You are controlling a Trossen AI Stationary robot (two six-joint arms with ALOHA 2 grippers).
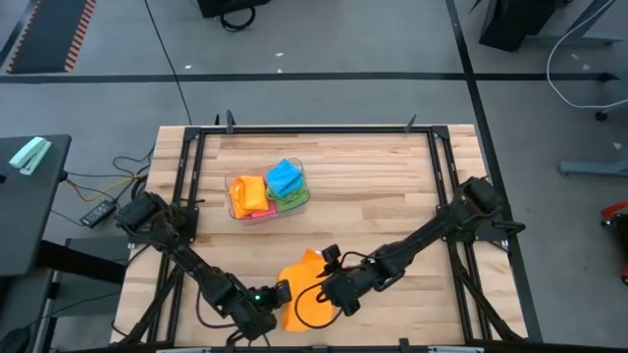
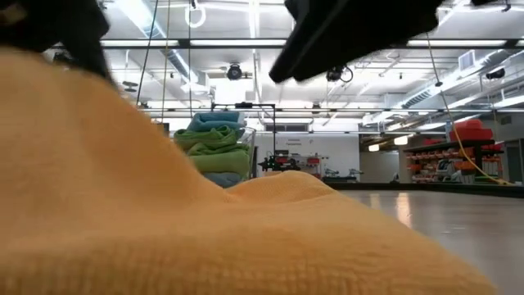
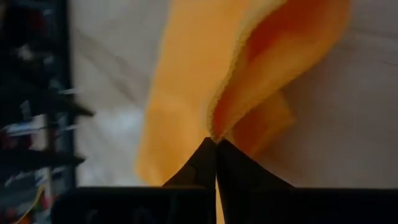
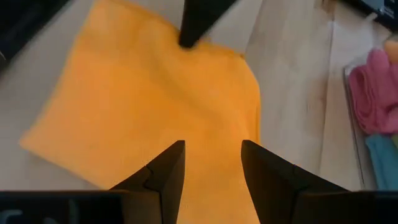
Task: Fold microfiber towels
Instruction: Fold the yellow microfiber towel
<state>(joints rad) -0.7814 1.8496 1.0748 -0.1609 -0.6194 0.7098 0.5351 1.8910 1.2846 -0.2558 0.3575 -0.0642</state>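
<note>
Pinching the orange towel (image 3: 186, 93) edge in my closed left hand (image 3: 216, 144); right hand (image 4: 213, 165) open above; next, carry the edge across.

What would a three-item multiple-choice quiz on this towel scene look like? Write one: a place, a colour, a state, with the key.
1. Where does the orange towel lie?
A. In the clear tub
B. On the table's near edge, between both arms
C. On the floor

2. Which colour is the topmost cloth in the clear tub?
A. Sky blue
B. Black
C. White

3. How does the left pincer stand?
A. Wide open above the tub
B. Out of view
C. Shut on the orange towel's edge

Key:
1 B, the high view shows it spread on the wooden table between the arms.
2 A, the blue towel sits highest in the tub.
3 C, the left wrist view shows the fingertips pinched together on a lifted fold; the right pincer stands open over the towel.
</note>
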